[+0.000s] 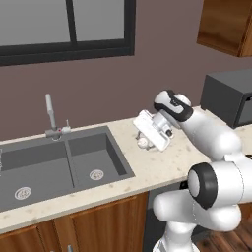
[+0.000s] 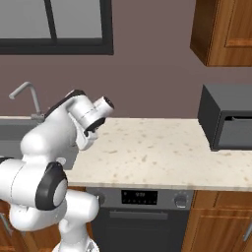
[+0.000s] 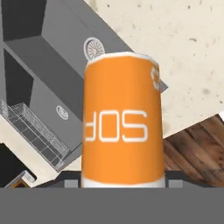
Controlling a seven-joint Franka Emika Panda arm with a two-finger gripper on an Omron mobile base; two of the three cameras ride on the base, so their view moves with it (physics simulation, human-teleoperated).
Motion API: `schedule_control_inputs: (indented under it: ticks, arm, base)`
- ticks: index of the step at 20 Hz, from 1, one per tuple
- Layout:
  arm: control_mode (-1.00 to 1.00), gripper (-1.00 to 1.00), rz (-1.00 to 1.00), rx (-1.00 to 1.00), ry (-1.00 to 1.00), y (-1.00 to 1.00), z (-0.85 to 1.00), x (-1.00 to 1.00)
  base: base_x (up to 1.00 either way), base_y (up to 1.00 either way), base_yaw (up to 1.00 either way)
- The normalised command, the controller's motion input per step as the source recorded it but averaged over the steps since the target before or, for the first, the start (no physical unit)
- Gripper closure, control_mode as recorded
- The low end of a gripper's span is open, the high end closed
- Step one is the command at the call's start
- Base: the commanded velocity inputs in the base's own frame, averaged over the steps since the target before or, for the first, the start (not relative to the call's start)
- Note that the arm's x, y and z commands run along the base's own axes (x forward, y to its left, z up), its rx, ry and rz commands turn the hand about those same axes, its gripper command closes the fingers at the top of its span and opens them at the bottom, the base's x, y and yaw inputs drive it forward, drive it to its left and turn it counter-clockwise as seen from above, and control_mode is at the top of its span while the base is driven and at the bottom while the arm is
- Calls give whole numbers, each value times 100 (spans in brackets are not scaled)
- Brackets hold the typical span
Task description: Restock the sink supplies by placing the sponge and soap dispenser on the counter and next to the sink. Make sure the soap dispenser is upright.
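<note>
The soap dispenser [image 3: 122,118], an orange bottle with white lettering, stands close in the hand view, and my gripper [image 3: 122,180] is shut on its upper part. From the left base view the gripper [image 1: 146,137] hangs low over the counter [image 1: 162,165], just right of the sink [image 1: 54,165]. A pale end of the dispenser [image 1: 142,143] pokes out under the hand; I cannot tell whether it touches the counter. The sponge is out of view.
The faucet [image 1: 49,114] rises behind the sink. A dark microwave [image 2: 227,118] sits at the counter's right end, with an oven front [image 2: 142,198] below. A wire rack [image 3: 37,131] lies beyond the sink's far basin [image 3: 48,105].
</note>
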Motion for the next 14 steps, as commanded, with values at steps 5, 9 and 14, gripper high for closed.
schedule_control_inputs:
  ticks: [5,9,14]
  arm:
    - [-100,100,-2,13,34,8,2,29]
    - [-100,100,0,17,32,-1,-1,14]
    - [-100,100,0,22,17,-2,-16,20]
  base:
    - [0,0,0]
    - [0,0,0]
    - [0,0,0]
